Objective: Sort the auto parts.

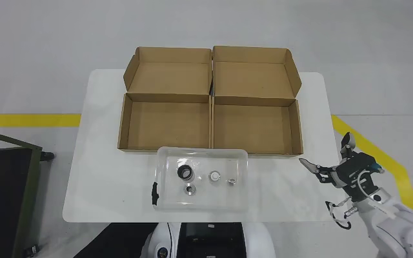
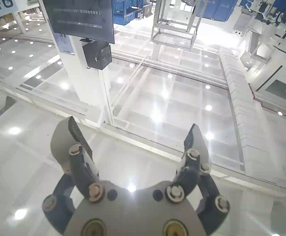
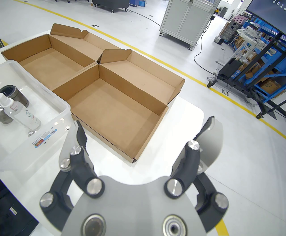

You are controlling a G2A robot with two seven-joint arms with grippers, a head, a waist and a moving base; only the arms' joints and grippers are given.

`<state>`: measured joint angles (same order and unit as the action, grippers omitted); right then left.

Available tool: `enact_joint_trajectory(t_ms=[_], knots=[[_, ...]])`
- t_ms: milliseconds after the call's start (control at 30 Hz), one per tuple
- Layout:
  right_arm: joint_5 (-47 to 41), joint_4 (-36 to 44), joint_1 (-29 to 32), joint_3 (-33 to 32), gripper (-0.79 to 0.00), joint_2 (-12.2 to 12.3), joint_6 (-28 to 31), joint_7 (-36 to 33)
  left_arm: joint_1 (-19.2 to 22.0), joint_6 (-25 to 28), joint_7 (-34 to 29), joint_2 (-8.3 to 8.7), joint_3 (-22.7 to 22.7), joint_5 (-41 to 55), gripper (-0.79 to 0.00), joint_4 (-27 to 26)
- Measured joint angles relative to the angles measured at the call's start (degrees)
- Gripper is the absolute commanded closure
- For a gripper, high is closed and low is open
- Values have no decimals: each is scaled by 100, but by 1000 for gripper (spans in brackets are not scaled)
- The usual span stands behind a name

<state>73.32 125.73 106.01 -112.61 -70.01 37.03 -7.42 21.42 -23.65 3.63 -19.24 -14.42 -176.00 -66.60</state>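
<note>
Now, right gripper (image 1: 324,149): jaws spread wide with nothing between them. It hangs at the table's right edge, well apart from the bin, and faces the boxes.
Left gripper (image 2: 133,123): jaws wide apart and empty. It is aimed up at a lit ceiling and a dark screen (image 2: 79,19).
Table (image 1: 97,193): white with rounded corners. It bears the boxes and the bin.
Bin (image 1: 201,150): clear plastic, at the middle of the table's near side, just in front of where the two boxes meet.
Parts: all four lie inside the bin.
Bearing (image 1: 185,173): a dark metal cylinder standing upright in the bin's left half.
Bottle (image 1: 215,175): small and clear with a white cap, upright, just right of the bearing.
Stub (image 1: 189,189): a short grey metal cylinder, near the bearing on the robot's side.
Fitting (image 1: 233,181): a tiny metal piece right of the bottle.
Black piece (image 1: 154,192): at the bin's left wall. I cannot tell if it is inside or outside.
Left box (image 1: 165,126): brown cardboard, lid folded back, floor bare.
Right box (image 1: 255,128): the same, touching the left box side by side.
</note>
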Motion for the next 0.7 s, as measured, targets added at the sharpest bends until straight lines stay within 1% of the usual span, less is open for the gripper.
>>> enact_joint_trajectory(t_ms=[600, 700], knots=[[0, 0, 0, 0, -785, 0, 0, 0, 0, 0, 0, 0, 0, 0, -785, 0], [104, 37, -33, 87, -785, 14, 72, -49, 0, 0, 0, 0, 0, 0, -785, 0]])
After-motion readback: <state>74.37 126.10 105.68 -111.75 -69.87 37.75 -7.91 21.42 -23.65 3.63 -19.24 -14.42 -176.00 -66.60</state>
